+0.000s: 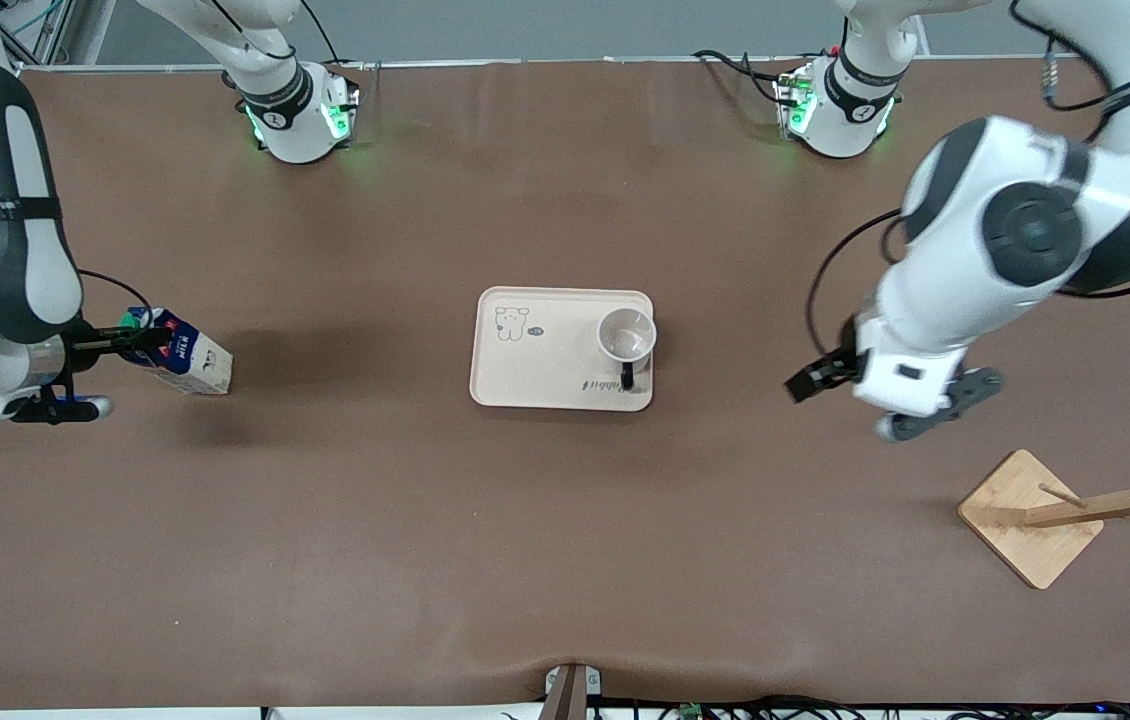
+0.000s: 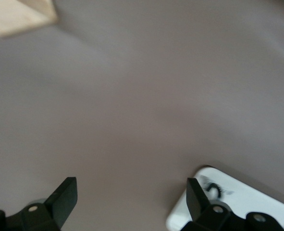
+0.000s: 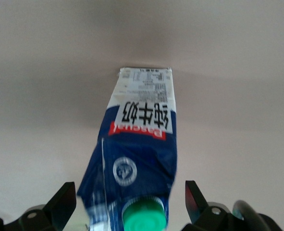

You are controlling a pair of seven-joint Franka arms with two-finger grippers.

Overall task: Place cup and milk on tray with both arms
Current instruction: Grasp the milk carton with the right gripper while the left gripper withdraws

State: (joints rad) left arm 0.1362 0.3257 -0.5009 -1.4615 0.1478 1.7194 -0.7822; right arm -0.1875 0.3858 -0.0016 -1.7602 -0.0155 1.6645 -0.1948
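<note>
Blue and white, the milk stands at the right arm's end of the table, well apart from the tray holding the cup, between the wide-open fingers of the right gripper, so an off-centre squeeze could tip it, while the left gripper waits wide open above bare table near the tray.

glossy printed card milk, smooth matt tray, matt brown table.

Blue-and-white milk – green cap, cream tray, white cup, brown table
</note>
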